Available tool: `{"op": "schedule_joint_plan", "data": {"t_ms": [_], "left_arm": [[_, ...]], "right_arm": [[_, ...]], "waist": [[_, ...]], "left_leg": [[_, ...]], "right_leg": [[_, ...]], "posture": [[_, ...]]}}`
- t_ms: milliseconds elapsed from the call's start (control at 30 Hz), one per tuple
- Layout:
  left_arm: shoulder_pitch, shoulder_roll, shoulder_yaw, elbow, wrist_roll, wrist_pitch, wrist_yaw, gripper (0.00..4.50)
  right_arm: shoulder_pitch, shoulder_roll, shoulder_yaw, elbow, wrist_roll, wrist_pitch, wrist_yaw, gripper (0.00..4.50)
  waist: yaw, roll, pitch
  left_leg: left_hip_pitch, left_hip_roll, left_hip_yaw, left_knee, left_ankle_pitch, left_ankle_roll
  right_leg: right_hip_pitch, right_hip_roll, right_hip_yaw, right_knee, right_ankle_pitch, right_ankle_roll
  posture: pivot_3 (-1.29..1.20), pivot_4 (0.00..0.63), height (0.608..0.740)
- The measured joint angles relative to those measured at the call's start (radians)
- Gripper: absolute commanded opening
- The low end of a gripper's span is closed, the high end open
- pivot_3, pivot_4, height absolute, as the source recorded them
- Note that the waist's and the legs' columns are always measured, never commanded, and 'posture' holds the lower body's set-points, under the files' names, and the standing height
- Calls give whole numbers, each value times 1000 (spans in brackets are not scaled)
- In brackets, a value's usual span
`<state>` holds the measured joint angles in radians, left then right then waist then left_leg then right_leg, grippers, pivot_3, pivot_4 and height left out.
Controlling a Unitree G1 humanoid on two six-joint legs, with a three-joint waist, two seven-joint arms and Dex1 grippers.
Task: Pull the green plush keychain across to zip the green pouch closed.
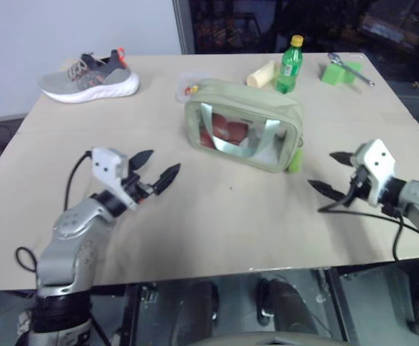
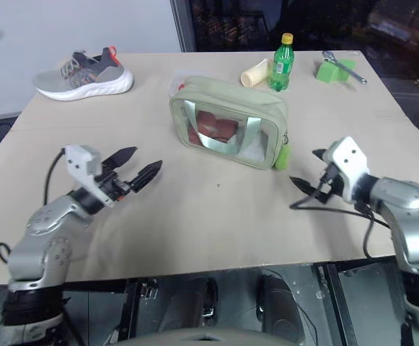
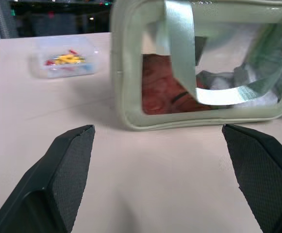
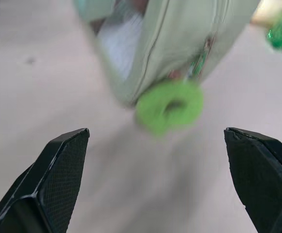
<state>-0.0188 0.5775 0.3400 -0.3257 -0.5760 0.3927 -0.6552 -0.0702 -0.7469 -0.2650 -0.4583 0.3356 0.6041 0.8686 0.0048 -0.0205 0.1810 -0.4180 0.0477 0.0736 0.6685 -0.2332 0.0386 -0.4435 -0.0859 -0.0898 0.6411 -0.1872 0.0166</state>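
The green pouch (image 1: 244, 126), soft and light, sits upper centre on the tabletop (image 1: 216, 216); its squashy green plush keychain (image 1: 295, 160), the pinch point, hangs at the pouch's right end, both claws wide and empty.

A grey sneaker (image 1: 90, 76) with a white sole lies near the tabletop's (image 1: 216, 223) far left corner, on its sole, toe toward the left edge. Along the far edge stand a green bottle (image 1: 290, 66) with a yellow cap, upright, and just left of it a pale cream block (image 1: 261, 74) lying flat. Toward the far right corner sits a green block (image 1: 334, 73), with a metal wrench (image 1: 350, 68) touching it. A small clear box (image 3: 67, 60) holding red and yellow bits sits mid-table toward the far edge.
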Motion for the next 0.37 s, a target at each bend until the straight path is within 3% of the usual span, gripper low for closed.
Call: {"op": "schedule_joint_plan", "data": {"t_ms": [167, 367], "left_arm": [[126, 49, 80, -37, -53, 29, -54, 4378], [182, 88, 161, -77, -109, 60, -81, 4378]], "right_arm": [[143, -30, -90, -82, 38, 8, 9, 4500], [183, -36, -147, -114, 73, 9, 1, 4500]], "waist": [[5, 0, 0], [9, 0, 0]], "left_leg": [[0, 0, 0, 0, 0, -1], [-1, 0, 0, 0, -1, -1]], "right_leg": [[0, 0, 0, 0, 0, 0], [-3, -1, 0, -1, 0, 0]], "posture": [[0, 150, 740], [0, 150, 740]]}}
